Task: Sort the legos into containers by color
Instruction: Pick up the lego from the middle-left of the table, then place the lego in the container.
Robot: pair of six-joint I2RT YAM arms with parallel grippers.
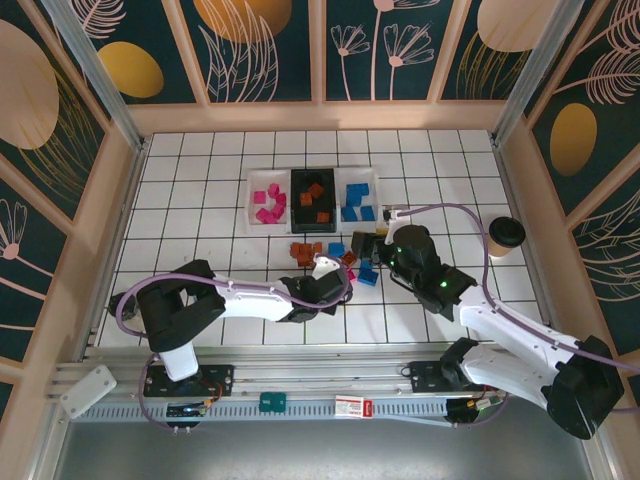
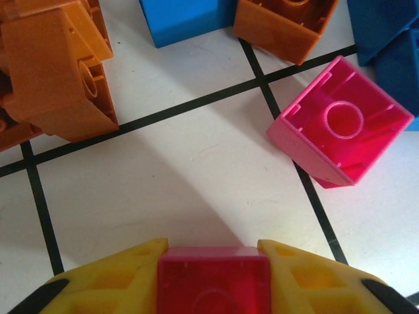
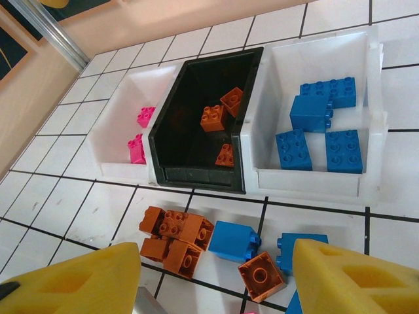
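Observation:
My left gripper (image 2: pixel 214 252) is shut on a magenta lego (image 2: pixel 214 278), low over the tiles and near the loose pile (image 1: pixel 335 255). Another magenta lego (image 2: pixel 340 131) lies on its side just ahead, between orange legos (image 2: pixel 55 72) and a blue one (image 2: pixel 186 19). My right gripper (image 3: pixel 216 255) is open and hovers empty above an orange cluster (image 3: pixel 175 239), a blue lego (image 3: pixel 234 241) and a single orange lego (image 3: pixel 261 276). Behind them the left white container (image 3: pixel 118 124) holds pink legos (image 3: pixel 137 149). The black container (image 3: pixel 196 173) holds orange ones (image 3: pixel 213 118), and the right white container (image 3: pixel 308 183) blue ones (image 3: pixel 311 112).
A paper cup with a dark lid (image 1: pixel 505 238) stands on the tiles to the right of my right arm. Wooden walls (image 1: pixel 120 190) close in the tiled table on the left, right and back. My right arm's cable (image 1: pixel 470 225) loops over the right side.

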